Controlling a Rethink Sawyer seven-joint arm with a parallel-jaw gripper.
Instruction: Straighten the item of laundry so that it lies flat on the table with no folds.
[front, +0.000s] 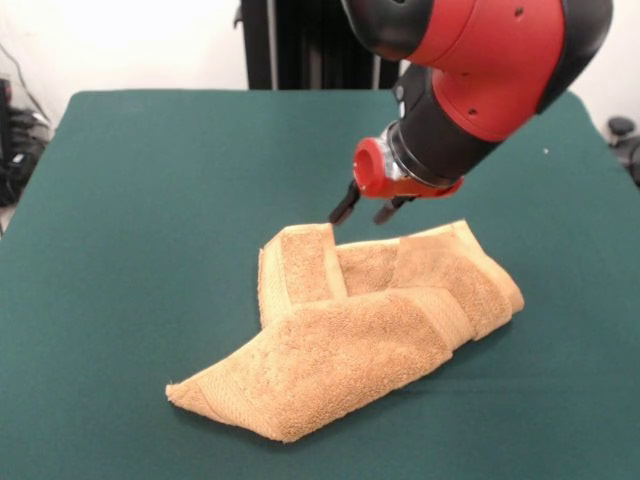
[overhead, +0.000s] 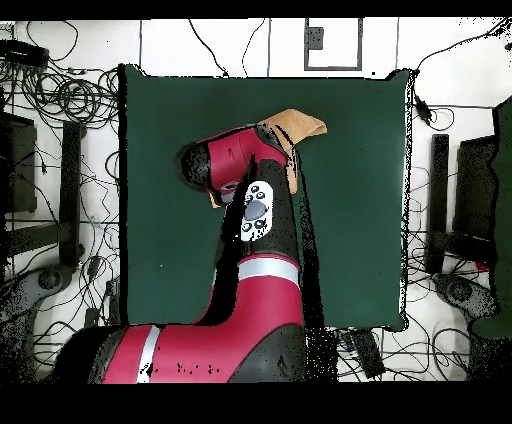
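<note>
Towel (front: 350, 340) lies folded, long axis diagonal; gripper (front: 368, 209) spread just above.

Loads of room on this worktop (front: 140, 200) from where I'm sitting: bare green all around, left, right and along the near edge. Only thing in the way is the crumpled tan towel (front: 350, 340), heaped up in folds near the middle. My end effector (front: 368, 210) hangs just above its far edge, prongs apart. From overhead, the arm (overhead: 262, 250) covers most of the towel, only the upper-right part and a few edge bits showing.
</note>
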